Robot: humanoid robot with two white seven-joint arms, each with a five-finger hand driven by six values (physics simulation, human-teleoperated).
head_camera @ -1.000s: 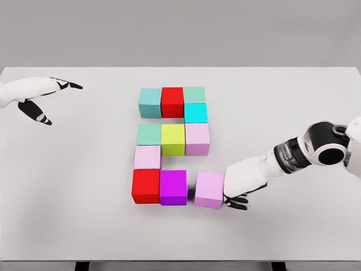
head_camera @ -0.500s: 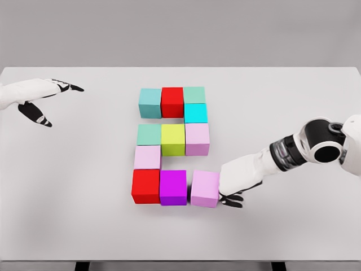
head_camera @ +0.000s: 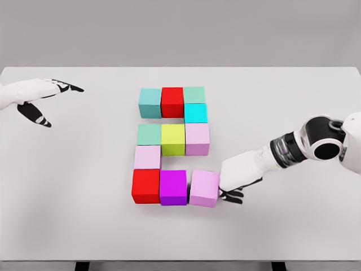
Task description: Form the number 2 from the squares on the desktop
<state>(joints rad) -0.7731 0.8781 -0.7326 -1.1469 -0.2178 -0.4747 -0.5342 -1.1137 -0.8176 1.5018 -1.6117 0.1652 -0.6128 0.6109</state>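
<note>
Matt, smooth cubes (plastic-looking) on a matt grey table.

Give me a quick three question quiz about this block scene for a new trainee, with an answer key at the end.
1. True or false: the right hand is beside the pink block at the right end of the bottom row.
2. Which colour is the middle block of the top row? A) yellow B) red C) cyan
3. Fill in: the left hand hovers near the table's ______ edge, holding nothing.

Key:
1. True; the hand sits against the block's right side.
2. B, the red block.
3. Left; its fingers are spread.
</note>
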